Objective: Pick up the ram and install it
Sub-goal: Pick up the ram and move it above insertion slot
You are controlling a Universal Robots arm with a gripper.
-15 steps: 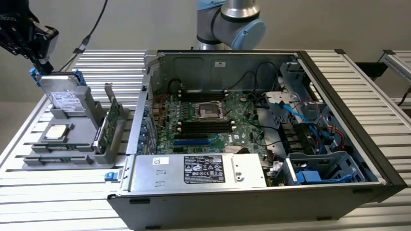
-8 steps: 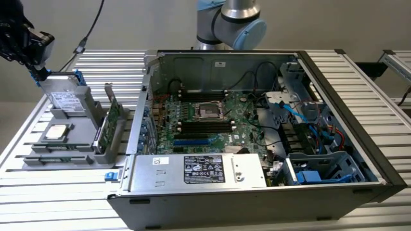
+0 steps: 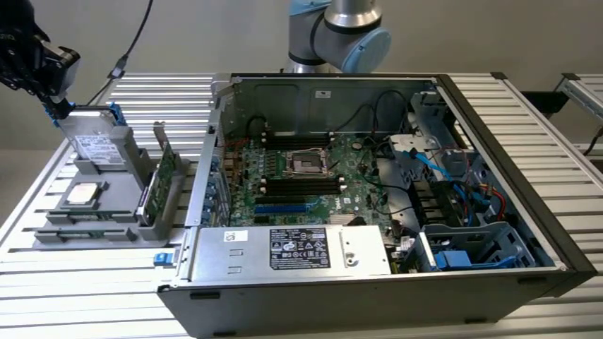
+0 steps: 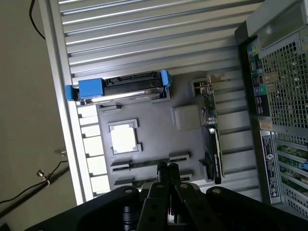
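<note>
Ram [image 4: 137,165] is sitting on edge in a narrow slot of the grey tray [image 4: 154,125], which is resting on the slatted counter [image 4: 144,38] beside the open computer case [image 4: 279,96]. In the exterior view the ram [image 3: 90,219] is lying toward the tray's near end, just past the processor chip [image 3: 85,192]. The blue-handled hard drive [image 3: 94,145] is standing at the far end, and the expansion card [image 3: 162,173] is standing along the side next to the case.

The gripper [image 3: 62,113] is hanging by the hard-drive end, so the ram is lying lower than it and nearer the camera. The jaws are pressing fully together and are holding nothing. Seen from the wrist, the gripper [image 4: 167,169] is lining up over the middle of the stick's length, but it is hanging well above it and appears to be touching nothing.

The stick's long axis is running parallel to the hard drive's long side and crosswise to the expansion card, which in the exterior view is left to right. The two fingers are sitting side by side along that same axis. As I judge it, their line of opening is therefore lying lengthwise to the stick, not across its thin faces.
</note>
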